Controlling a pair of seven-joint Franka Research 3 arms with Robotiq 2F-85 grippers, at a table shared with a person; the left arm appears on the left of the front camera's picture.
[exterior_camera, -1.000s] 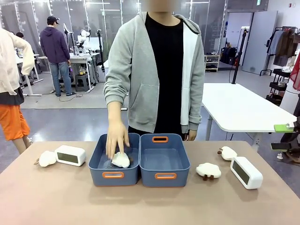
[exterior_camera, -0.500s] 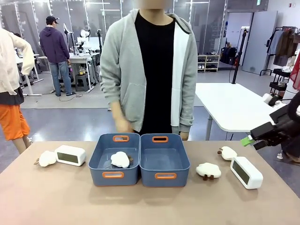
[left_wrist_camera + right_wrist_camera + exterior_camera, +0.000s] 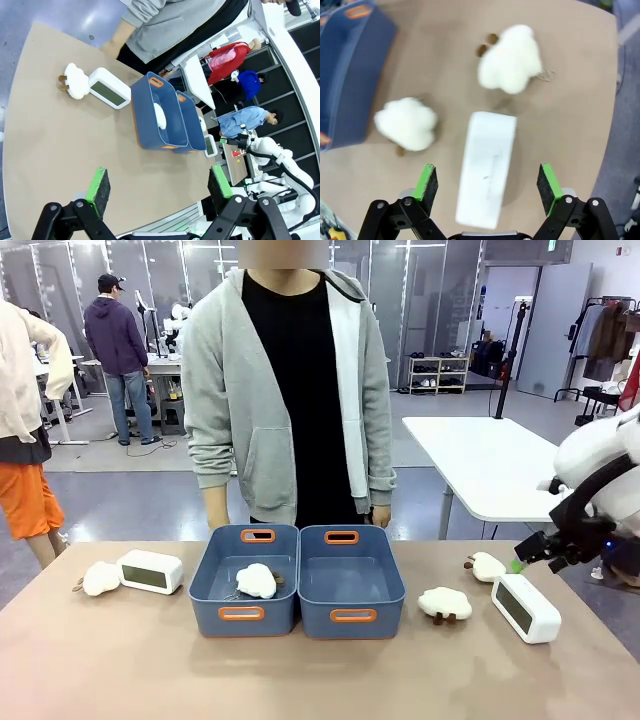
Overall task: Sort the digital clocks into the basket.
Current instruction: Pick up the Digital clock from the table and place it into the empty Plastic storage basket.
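**Q:** Jaws first: how do they stand?

**A:** Spread wide on both, nothing held. The right gripper (image 3: 489,182) hangs over the right clock (image 3: 487,167). In the right wrist view the clock's long axis runs up from between the green pads and leans slightly right, so the jaws straddle its short side. That view is blurred.

**Q:** And from the front?

**A:** It sits near the table's right edge, long axis slanting from far-left to near-right. Its dark display faces the two baskets. Two plush sheep lie near it, one (image 3: 445,603) towards the baskets, one (image 3: 487,566) just beyond it.

**Q:** The left gripper (image 3: 158,184)?

**A:** Above the table, well apart from everything.

**Q:** The other clock?

**A:** The left clock (image 3: 150,571) stands left of the baskets, long axis roughly across the table, display towards the camera, a sheep (image 3: 101,578) just beside it.

**Q:** The baskets?

**A:** They touch side by side at mid-table. The left basket (image 3: 212,570) holds a sheep (image 3: 257,581); the right basket (image 3: 388,585) is beside it.
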